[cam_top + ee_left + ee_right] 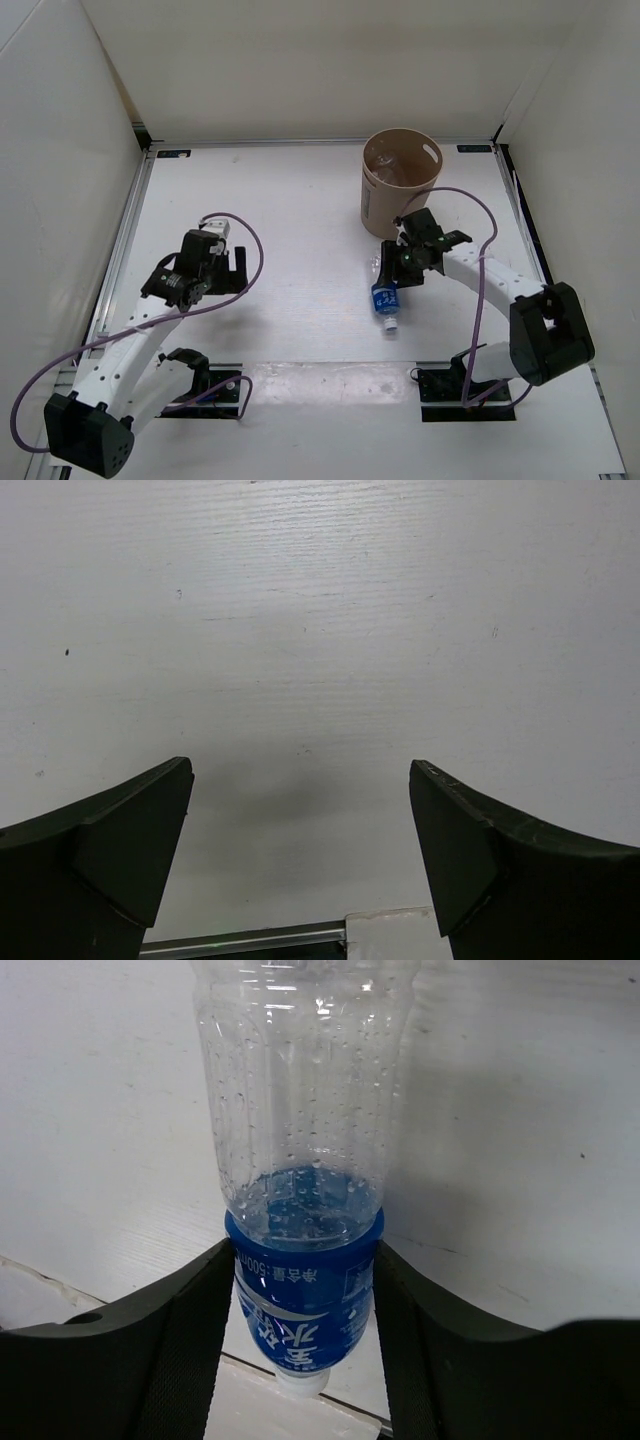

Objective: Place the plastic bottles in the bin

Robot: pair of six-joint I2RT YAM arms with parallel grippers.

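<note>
The clear blue-labelled bottle (387, 297) sits between the fingers of my right gripper (402, 262), just in front of the bin. In the right wrist view both fingers press the blue label of the bottle (300, 1260), white cap toward the wrist, clear body pointing away; the right gripper (303, 1250) is closing on it. The tan round bin (385, 205) stands at the back right, with a clear bottle (392, 166) visible inside. My left gripper (225, 262) is open and empty over bare table at the left (300, 780). No other bottles are in view.
White walls enclose the table on three sides. A metal rail (125, 240) runs along the left edge. Black mounting plates (465, 388) and purple cables (480, 290) lie near the arm bases at the front.
</note>
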